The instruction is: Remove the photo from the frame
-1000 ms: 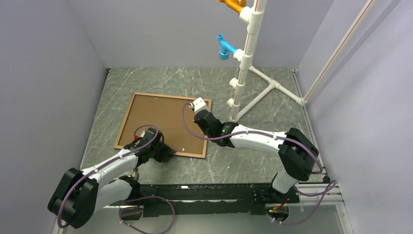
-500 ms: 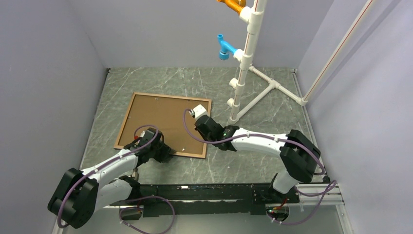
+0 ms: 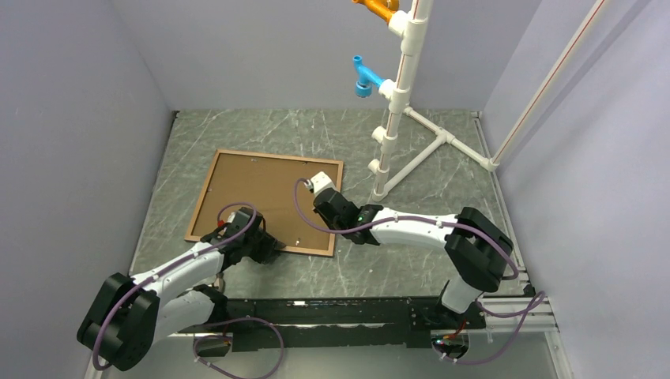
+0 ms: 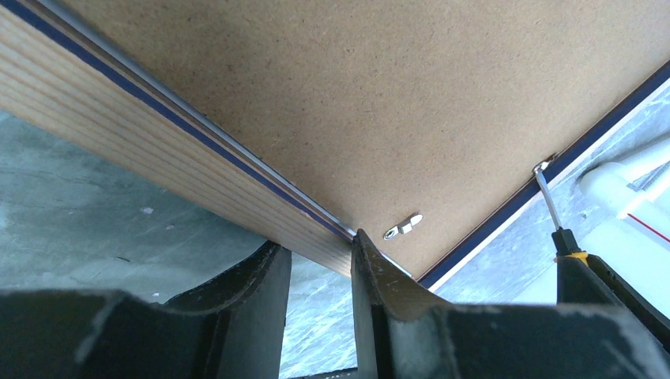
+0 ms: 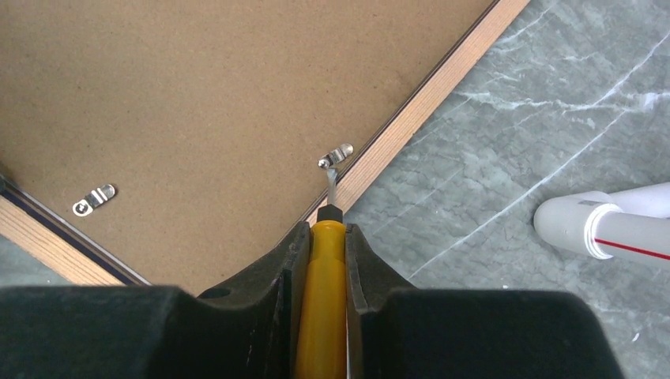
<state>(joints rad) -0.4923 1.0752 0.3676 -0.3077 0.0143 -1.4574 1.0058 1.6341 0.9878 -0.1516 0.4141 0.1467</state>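
The frame (image 3: 204, 197) lies face down, so only the brown backing board (image 3: 261, 193) shows; the photo's printed side is hidden. My left gripper (image 3: 267, 246) is at the frame's near edge. In the left wrist view its jaws (image 4: 320, 264) straddle the wooden rail (image 4: 158, 150) and hold it. My right gripper (image 3: 325, 199) is shut on a yellow screwdriver (image 5: 322, 292). The screwdriver's tip touches a metal clip (image 5: 336, 154) by the frame's right rail (image 5: 427, 99).
A white PVC pipe stand (image 3: 395, 118) with blue and orange fittings rises just right of the frame, and its foot shows in the right wrist view (image 5: 600, 225). Another clip (image 5: 93, 199) sits near the near rail. Grey walls enclose the marble table (image 3: 411, 166).
My right gripper has moved with the screwdriver along the frame's right rail, away from the far corner toward the near side. My left gripper has not moved.
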